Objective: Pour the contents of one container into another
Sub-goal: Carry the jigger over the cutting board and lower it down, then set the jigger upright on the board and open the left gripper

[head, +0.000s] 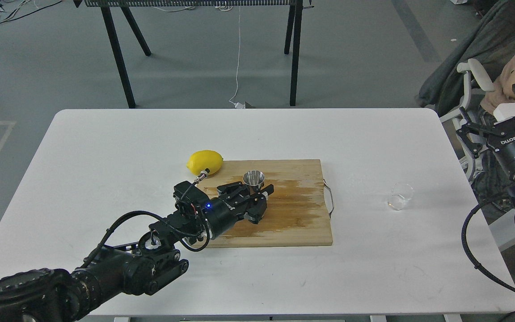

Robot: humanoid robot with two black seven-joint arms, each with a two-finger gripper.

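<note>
The steel jigger (254, 178) stands upright on the wet wooden cutting board (297, 223), near the board's back left. My left gripper (252, 193) reaches in from the lower left and is shut on the jigger's waist, so only the jigger's open top shows above the fingers. The small clear glass cup (399, 197) sits by itself on the white table (105, 147), right of the board. My right gripper (492, 107) hangs open beyond the table's right edge, well away from the cup.
A yellow lemon (204, 162) lies at the board's back left corner, close behind my left wrist. The board has a metal handle (330, 197) on its right side. A chair with clothing (476, 80) stands off the table's right.
</note>
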